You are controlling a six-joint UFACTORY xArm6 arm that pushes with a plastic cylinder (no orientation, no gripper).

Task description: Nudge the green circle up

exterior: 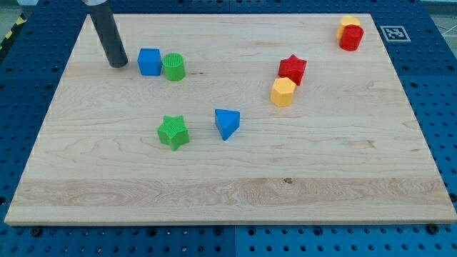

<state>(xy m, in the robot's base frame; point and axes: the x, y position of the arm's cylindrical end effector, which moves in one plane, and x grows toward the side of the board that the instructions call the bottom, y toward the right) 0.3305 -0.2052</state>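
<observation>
While our rod stands near the surface's (228,207) upper left corner, our tip (118,65) rests on the wood just to the view's left of the blue cube (149,61), apart from it by a narrow gap. We carry no claw at all, so nothing opens, closes or is held; the bare rod end can only shove. The green circle (173,66) sits touching the blue cube's right side, so the cube lies between our tip and the target. That placement looks poor for an upward nudge: we judge the tip should come round below the green circle, toward the view's bottom, and press from there. Space below it seems free, with the green star (173,132) and blue triangle (227,123) well apart further down. The red star (293,69), yellow hexagon (283,92) and the far red-and-yellow pair lie well to the right.
</observation>
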